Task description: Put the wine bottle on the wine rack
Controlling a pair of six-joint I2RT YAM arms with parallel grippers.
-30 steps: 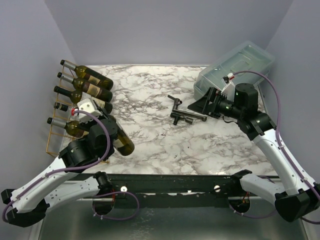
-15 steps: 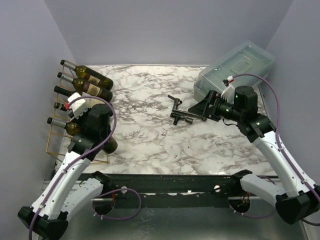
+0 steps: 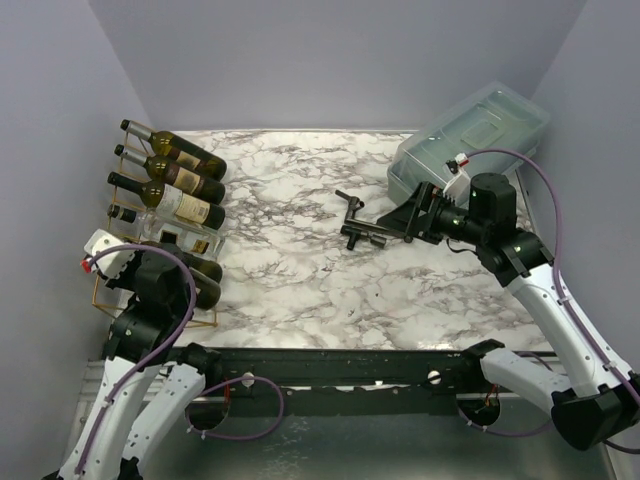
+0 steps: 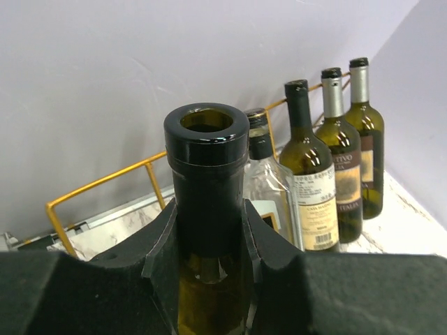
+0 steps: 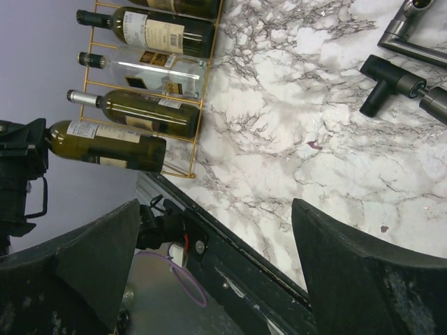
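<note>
marble tabletop (image 3: 300, 280), bottle (image 4: 207, 150) in left tool (image 4: 207, 237)

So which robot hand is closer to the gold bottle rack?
Left. The left gripper is at the wine rack, gripping the wine bottle; the right gripper is far across the table.

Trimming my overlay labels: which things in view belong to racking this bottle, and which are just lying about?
In the job:
wine bottle
left gripper, shut on its neck
gold wine rack

Lying about:
other racked bottles
black tool
grey lidded box
</note>
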